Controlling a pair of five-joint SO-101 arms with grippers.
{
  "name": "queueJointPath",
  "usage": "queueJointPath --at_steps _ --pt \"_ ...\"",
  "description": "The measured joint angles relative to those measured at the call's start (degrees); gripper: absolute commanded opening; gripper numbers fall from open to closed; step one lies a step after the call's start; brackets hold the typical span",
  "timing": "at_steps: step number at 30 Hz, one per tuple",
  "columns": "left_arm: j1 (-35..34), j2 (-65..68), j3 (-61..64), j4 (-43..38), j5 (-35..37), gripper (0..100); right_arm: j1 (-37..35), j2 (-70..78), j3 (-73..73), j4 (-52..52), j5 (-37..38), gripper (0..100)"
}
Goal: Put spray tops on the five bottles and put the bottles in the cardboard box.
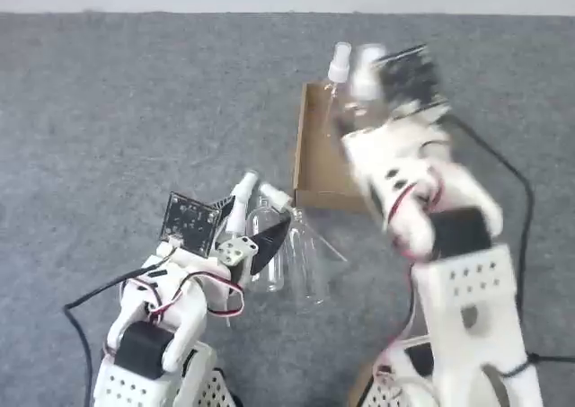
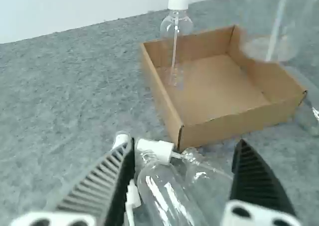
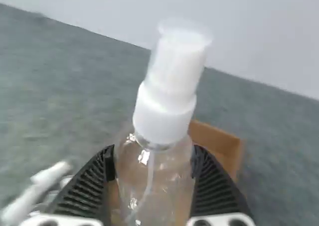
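Bottles (image 1: pixel 286 245), two clear ones with white tops loose by their necks, are lying side by side on the grey carpet (image 1: pixel 108 101) in the high view, and my left gripper (image 1: pixel 259 232) is sitting right over them. Farther back the cardboard box (image 1: pixel 310 146) is resting open on the carpet, with an upright bottle (image 1: pixel 340 66) standing in its far corner. My right gripper (image 1: pixel 368 110) is hanging over the far end of the box, blurred.

On the left wrist view, the left gripper (image 2: pixel 179 186) is gaping wide, its black fingers (image 2: pixel 107 178) straddling the bottles (image 2: pixel 164 191); I cannot tell whether either finger is touching one. The cardboard box (image 2: pixel 229 123) is sitting just beyond them, the upright bottle (image 2: pixel 175 26) is standing inside by its far wall, and a held bottle (image 2: pixel 271 26) is hanging above the opposite side.

On the right wrist view, the right gripper (image 3: pixel 152 186) is clamping the held bottle (image 3: pixel 154 178) at its shoulders, its spray top (image 3: pixel 172 86) pointing up and a corner of the cardboard box (image 3: pixel 219 143) showing behind.
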Motion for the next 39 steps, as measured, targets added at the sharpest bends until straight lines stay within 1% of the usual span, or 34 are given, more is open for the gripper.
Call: queueJointPath --at_steps 2,5,8,11,16,21,25,33,39 --pt "0.0 0.26 0.0 0.0 0.0 27 3.87 3.52 0.09 -3.16 0.09 0.6" --pt "0.0 0.09 0.0 0.0 0.0 20 6.77 8.88 3.16 -10.9 0.26 0.6" --pt "-0.35 0.09 0.0 0.0 0.0 11 8.0 14.77 6.15 -19.87 0.26 0.6" --pt "-3.25 0.18 0.0 -0.7 0.0 1 8.97 20.22 7.47 -28.04 0.26 0.6" --pt "-9.93 0.09 0.0 -4.31 0.0 1 9.23 29.36 7.47 -40.88 0.35 0.6" --pt "-11.6 0.18 0.0 -4.48 0.18 1 9.14 36.66 7.47 -50.37 0.44 0.6" --pt "-11.96 -0.09 0.62 -4.84 0.0 1 9.14 40.88 7.47 -55.38 0.44 0.6" --pt "-11.69 0.26 0.7 -4.84 0.0 1 9.14 49.14 4.13 -56.97 0.44 0.6" --pt "-11.69 0.26 0.7 -4.84 0.0 1 9.76 52.22 2.55 -57.14 0.44 0.6"
